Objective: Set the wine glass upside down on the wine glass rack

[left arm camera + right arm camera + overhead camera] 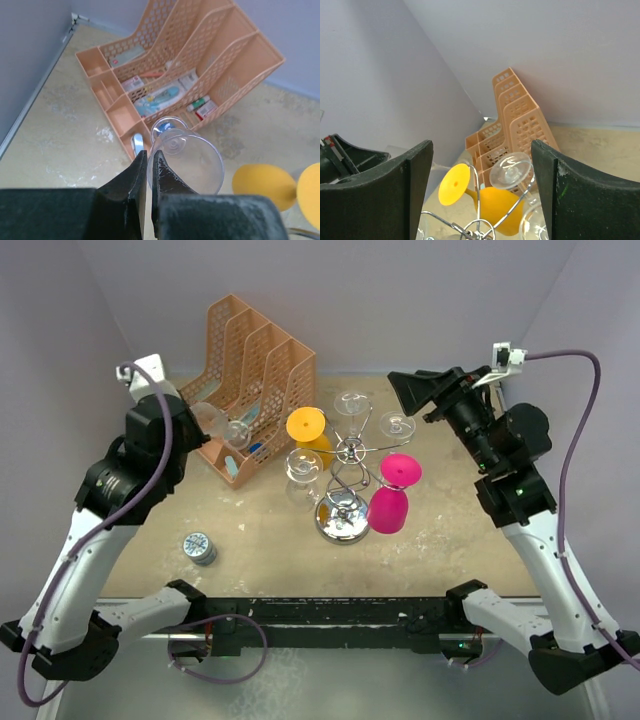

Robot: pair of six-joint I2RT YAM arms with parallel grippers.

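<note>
Clear glass, the wine glass [189, 162] lies on its side in the air just before the orange mesh file organiser [235, 65]. The left gripper [149, 159] pinches its bowl wall, the fingers only a slit apart. It is well apart from the wine glass rack [340, 516], where a yellow glass [306, 426], a pink glass [390, 505] and clear glasses [303, 465] hang upside down. The organiser's slots hold packets [134, 82], a blue-and-white pack [159, 96] and small tubes [199, 104]. The right gripper [480, 180] gapes wide near the rack.

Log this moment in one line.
left claw: shut on wine glass | right claw: open, empty, by wine glass rack | placement: not yet done
</note>
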